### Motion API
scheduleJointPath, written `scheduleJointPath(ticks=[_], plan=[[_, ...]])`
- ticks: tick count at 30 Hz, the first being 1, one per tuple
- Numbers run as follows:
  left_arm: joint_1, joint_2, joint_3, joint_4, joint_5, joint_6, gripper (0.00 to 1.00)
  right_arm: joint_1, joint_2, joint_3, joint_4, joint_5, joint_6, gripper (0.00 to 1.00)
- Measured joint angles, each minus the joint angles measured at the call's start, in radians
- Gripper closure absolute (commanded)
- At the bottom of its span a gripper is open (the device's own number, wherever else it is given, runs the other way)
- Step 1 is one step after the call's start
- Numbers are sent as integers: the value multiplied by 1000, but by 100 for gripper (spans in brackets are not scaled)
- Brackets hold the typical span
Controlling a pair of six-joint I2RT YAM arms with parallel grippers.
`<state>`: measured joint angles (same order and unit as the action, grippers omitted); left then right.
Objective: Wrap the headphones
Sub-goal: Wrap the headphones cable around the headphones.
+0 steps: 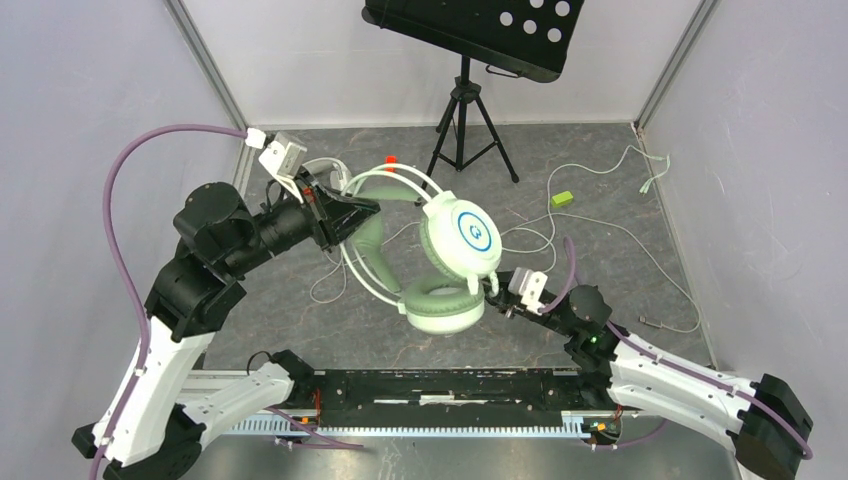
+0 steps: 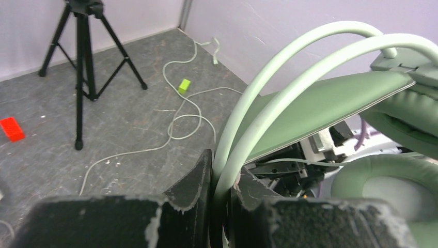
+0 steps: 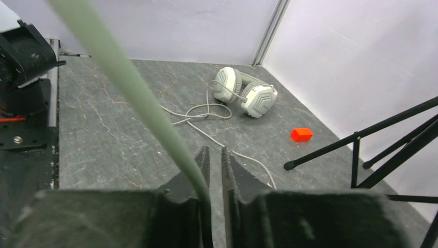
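The mint-green headphones [image 1: 452,255] hang in the air above the middle of the floor. My left gripper [image 1: 352,215] is shut on their twin headband rods [image 2: 258,103], and the padded band [image 2: 330,108] and an ear cushion [image 2: 392,191] fill the right of the left wrist view. My right gripper [image 1: 497,283] sits just below the earcups. Its jaws [image 3: 214,150] are nearly together, with the headphones' thin green cable [image 3: 119,67] running down between them. The white-grey headphones [image 3: 245,93] lie on the floor by the far corner with their cable [image 3: 206,111] looped beside them.
A black tripod [image 1: 465,120] with a tilted black tray [image 1: 480,30] stands at the back. A long pale cable [image 1: 620,240] with a small green block [image 1: 561,199] trails over the right of the floor. A red block [image 3: 301,134] lies near the tripod's foot. Walls close in three sides.
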<state>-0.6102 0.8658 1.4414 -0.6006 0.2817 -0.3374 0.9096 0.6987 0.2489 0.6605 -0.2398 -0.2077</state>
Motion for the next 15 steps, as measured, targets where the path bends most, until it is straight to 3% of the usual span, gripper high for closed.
scheduleJointPath(ticks=[4, 15], plan=[[0, -13, -17, 5, 60, -3, 82, 0, -6, -6, 16, -16, 3, 62], [0, -15, -18, -13, 32, -2, 82, 0, -143, -48, -20, -34, 4, 65]])
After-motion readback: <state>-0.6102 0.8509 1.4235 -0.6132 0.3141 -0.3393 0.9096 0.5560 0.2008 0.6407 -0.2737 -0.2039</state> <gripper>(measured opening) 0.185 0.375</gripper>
